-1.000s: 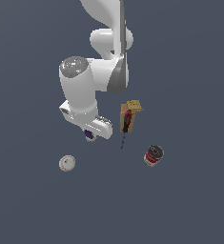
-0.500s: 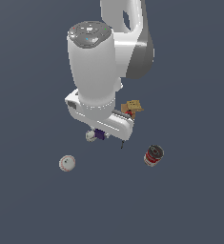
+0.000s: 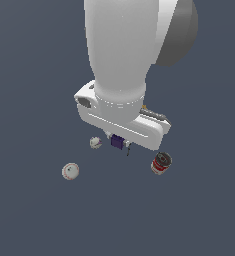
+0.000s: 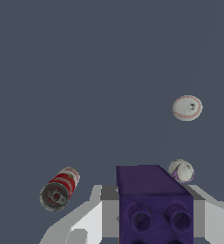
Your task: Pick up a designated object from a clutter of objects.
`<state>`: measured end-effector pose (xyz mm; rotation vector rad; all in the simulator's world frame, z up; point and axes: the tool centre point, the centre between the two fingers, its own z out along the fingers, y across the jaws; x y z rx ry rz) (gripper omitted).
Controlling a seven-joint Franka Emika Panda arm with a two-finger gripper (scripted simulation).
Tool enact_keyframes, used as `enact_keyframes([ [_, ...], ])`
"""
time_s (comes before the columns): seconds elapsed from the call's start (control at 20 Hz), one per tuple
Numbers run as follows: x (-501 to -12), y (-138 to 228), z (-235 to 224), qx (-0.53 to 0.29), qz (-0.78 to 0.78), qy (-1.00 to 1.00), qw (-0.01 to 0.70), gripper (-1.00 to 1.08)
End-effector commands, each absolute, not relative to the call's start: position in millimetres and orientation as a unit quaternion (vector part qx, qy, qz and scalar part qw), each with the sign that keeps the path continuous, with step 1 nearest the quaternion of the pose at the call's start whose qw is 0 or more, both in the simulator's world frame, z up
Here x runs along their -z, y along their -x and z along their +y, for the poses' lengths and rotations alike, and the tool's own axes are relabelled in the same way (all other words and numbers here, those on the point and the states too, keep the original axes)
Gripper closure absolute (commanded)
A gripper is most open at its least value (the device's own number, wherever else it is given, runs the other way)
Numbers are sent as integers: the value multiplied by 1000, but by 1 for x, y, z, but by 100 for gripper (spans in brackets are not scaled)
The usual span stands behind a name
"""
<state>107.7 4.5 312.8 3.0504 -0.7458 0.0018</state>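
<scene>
The designated object, a dark purple studded block (image 4: 154, 202), sits between my gripper's (image 4: 154, 212) two light fingers (image 4: 89, 221), which are shut on it. The exterior view shows the same block (image 3: 118, 141) hanging under the white hand (image 3: 121, 122), with my gripper (image 3: 119, 143) around it, held up above the floor. The rest of the clutter of objects lies below: a small whitish ball (image 4: 181, 171), a white baseball (image 4: 187, 107) and a red-and-white can (image 4: 60, 188).
In the exterior view the small ball (image 3: 95, 142) lies just at the exterior view's left of the block, the baseball (image 3: 70, 171) further left and nearer, the can (image 3: 161, 163) on the right. The big arm hides whatever lies behind it.
The arm has risen toward the exterior camera and looms much larger. The purple block has come up with the gripper. The ball, baseball and can have stayed where they were.
</scene>
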Motion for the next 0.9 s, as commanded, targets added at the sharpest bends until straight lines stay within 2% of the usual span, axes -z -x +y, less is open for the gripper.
enact_keyframes([
  [0.0, -325, -116, 12, 0, -238, -971, 1, 108],
  [0.85, -355, -140, 32, 0, -237, -971, 0, 108],
])
